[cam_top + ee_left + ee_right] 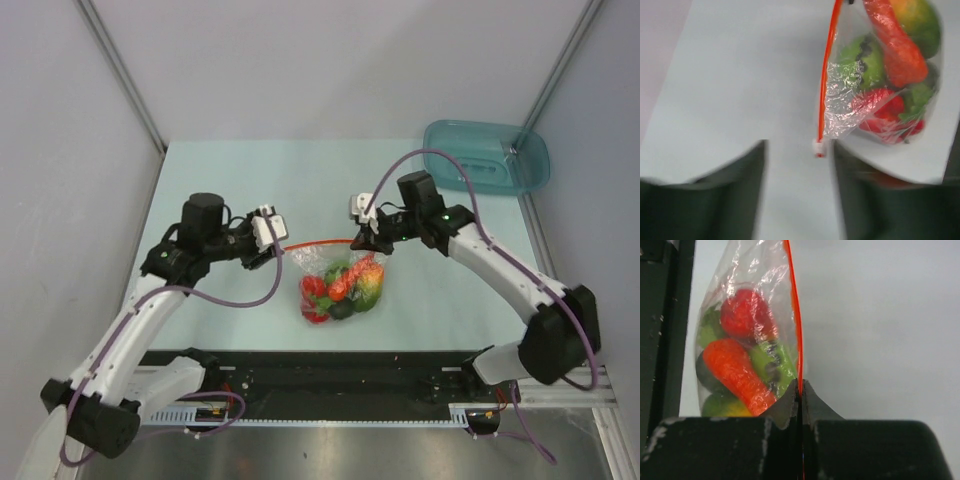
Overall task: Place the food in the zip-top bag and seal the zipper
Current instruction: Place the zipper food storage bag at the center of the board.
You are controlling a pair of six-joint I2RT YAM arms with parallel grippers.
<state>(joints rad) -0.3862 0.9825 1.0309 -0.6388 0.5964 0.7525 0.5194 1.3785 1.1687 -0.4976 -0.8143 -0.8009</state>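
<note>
— Pale blue-green table [230, 180], plain grey walls round it, a teal tray [487, 155] at the far right corner. Where is the zip-top bag [342, 285]?
— Mid-table, between the two arms. The food [345, 290] is all inside it: red pieces, green ones, and a carrot [740, 372] pressed against the plastic.
— And the zipper [318, 243]?
— One thin red-orange line along the bag's far edge, running from one gripper to the other.
— Who holds it?
— The right gripper [801, 395] is clenched on the zipper's right end, jaws pressed together with the strip between them. The left gripper [797, 200] is released. Its fingers [715, 200] stand apart, and the small white tab [817, 146] at the zipper's left end sits in the gap by their tips, touching neither as far as I can see.
— Does the bag rest on the table?
— It sags toward the near edge below the zipper; whether its belly touches the surface I cannot tell
</note>
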